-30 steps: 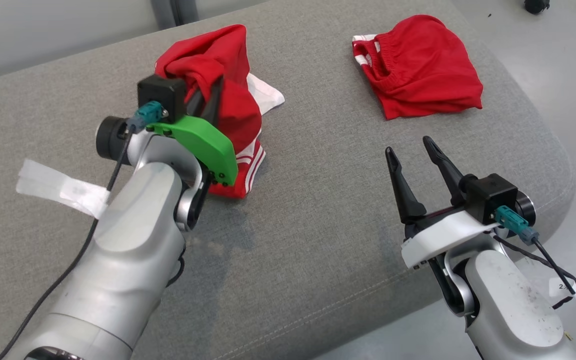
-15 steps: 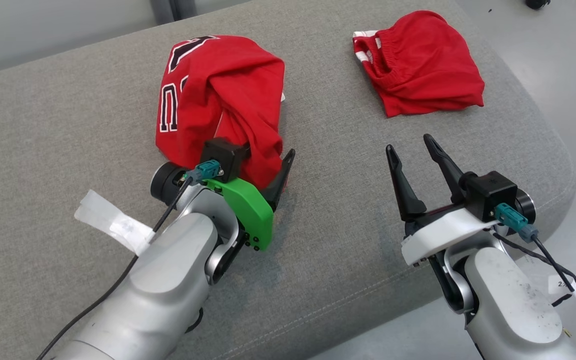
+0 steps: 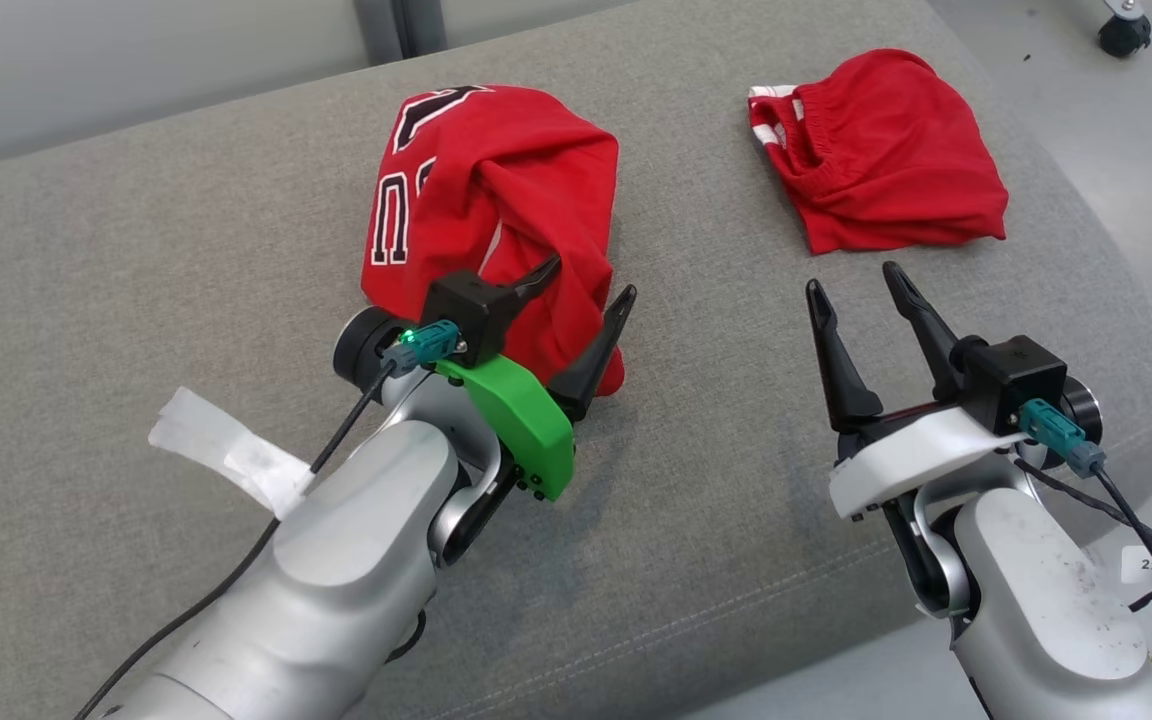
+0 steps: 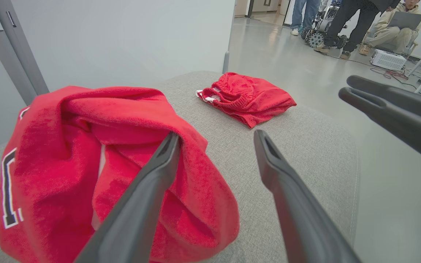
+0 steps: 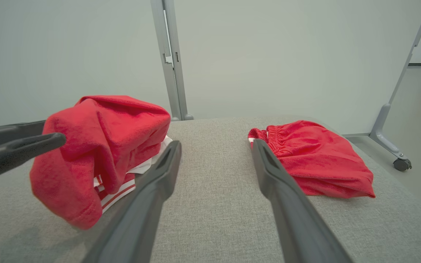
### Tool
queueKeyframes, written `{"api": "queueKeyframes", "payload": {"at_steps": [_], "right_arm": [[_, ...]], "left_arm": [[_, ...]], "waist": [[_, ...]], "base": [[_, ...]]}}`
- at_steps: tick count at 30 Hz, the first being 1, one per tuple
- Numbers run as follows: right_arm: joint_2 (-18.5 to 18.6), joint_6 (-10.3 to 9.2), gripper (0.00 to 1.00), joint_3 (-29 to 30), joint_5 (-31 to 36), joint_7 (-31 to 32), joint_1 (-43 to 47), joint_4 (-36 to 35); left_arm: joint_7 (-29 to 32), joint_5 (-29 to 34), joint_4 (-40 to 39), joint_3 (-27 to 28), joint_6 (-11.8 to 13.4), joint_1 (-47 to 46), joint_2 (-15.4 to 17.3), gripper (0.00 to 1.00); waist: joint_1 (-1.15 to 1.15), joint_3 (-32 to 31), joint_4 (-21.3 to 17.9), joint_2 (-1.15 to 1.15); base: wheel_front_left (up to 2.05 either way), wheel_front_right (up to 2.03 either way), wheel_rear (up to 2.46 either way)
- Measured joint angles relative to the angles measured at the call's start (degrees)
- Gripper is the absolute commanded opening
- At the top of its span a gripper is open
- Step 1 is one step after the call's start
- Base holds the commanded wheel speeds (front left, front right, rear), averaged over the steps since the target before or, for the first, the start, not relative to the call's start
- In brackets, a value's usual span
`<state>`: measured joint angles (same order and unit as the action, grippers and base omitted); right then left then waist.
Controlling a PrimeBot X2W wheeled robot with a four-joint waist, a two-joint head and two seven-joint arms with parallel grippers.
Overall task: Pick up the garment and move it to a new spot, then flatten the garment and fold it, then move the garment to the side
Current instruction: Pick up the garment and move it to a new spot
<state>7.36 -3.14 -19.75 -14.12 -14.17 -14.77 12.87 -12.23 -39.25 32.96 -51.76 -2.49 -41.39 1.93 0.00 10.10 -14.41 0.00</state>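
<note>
The garment [image 3: 496, 190] is a red jersey with black-and-white lettering, lying in a crumpled heap mid-cushion. My left gripper [image 3: 588, 282] stands open at the heap's near right edge. In the left wrist view one finger [image 4: 148, 190] lies against the red cloth [image 4: 68, 157] while the other is over bare cushion; the left gripper [image 4: 216, 136] grips nothing. My right gripper [image 3: 853, 280] is open and empty to the right, above bare cushion. The right wrist view shows the right gripper [image 5: 216, 143] between the jersey [image 5: 101, 146] and a second red piece.
Red shorts with an elastic waistband [image 3: 886, 150] lie crumpled at the far right of the grey cushion [image 3: 136, 250]. The cushion's rounded edge drops to the floor on the right, near a caster wheel [image 3: 1121, 35]. Several people [image 4: 345, 22] stand far off.
My left gripper was shut on the lifted jersey, then opened and let it go. The jersey has slumped into a heap, and the arm drew back toward me. The head camera shifted slightly.
</note>
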Motion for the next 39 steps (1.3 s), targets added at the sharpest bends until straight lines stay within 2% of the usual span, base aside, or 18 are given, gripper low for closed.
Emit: {"api": "queueKeyframes", "payload": {"at_steps": [8,20,34,37,39], "right_arm": [[0.35,-0.43,1.00,0.52,0.00,0.00,0.55,0.51],[0.81,-0.43,1.00,0.80,0.00,-0.01,3.21,1.25],[0.80,-0.31,1.00,0.07,-0.08,-0.02,5.09,1.46],[0.74,0.36,1.00,-0.77,-0.08,-0.02,5.10,1.49],[0.42,1.76,1.00,-2.16,-0.09,-0.01,5.02,1.78]], "left_arm": [[-1.62,-2.63,-0.07,4.19,1.23,3.79,0.00,1.00],[-2.16,-3.42,-0.51,10.29,5.46,13.07,0.00,1.00],[-2.18,-1.27,-4.10,14.69,6.82,20.80,0.25,1.00],[-2.18,-0.66,-3.54,14.48,6.88,21.64,0.26,1.00],[-2.18,0.37,-3.30,14.49,7.05,21.97,0.27,1.00]], "waist": [[0.00,-2.42,2.70,0.00],[0.00,-6.73,6.08,0.00],[0.00,-10.12,8.19,0.00],[0.00,-10.17,8.28,0.00],[0.00,-10.07,8.13,0.00]], "base": [[0.00,0.00,0.00],[0.00,0.00,0.00],[0.00,0.00,0.00],[0.00,0.00,0.00],[0.00,0.00,0.00]]}}
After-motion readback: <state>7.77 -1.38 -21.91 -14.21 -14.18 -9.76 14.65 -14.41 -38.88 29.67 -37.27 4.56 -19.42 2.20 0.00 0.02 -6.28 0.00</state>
